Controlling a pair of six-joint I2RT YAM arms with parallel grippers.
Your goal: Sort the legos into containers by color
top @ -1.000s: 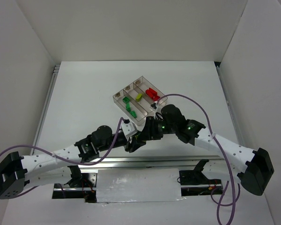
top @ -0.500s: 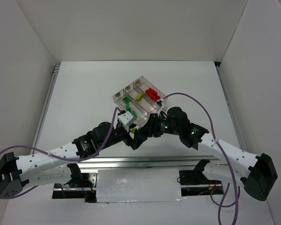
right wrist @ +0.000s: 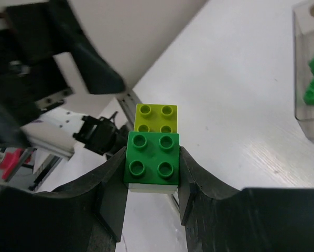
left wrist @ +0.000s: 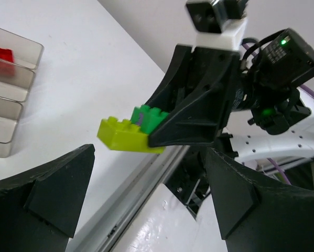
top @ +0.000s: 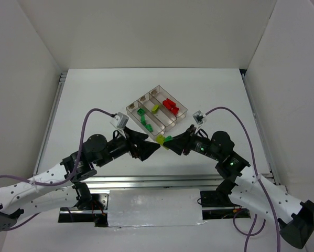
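A dark green lego (right wrist: 152, 157) with a yellow-green lego (right wrist: 155, 118) stuck on its far side sits between the fingers of my right gripper (right wrist: 152, 184), which is shut on the pair. From above, the joined pair (top: 162, 139) hangs just in front of the clear tray (top: 170, 125). My left gripper (top: 150, 149) stands open a little left of the pair, apart from it. The left wrist view shows the yellow-green lego (left wrist: 122, 137) sticking out of the right gripper (left wrist: 162, 131), and my own left gripper (left wrist: 146, 199) wide open and empty. The tray's compartments hold green legos (top: 144, 122), a yellow-green lego (top: 155, 108) and red legos (top: 170, 104).
The tray stands at an angle at the table's middle. Its corner (left wrist: 15, 84) shows at the left of the left wrist view, its green end (right wrist: 310, 84) at the right of the right wrist view. A metal rail (top: 146, 181) runs along the near table edge. White walls enclose the table.
My left gripper has opened and pulled back to the left. The right arm has moved up, keeping the joined green and yellow-green legos. Both grippers have come away from the tray's near end.
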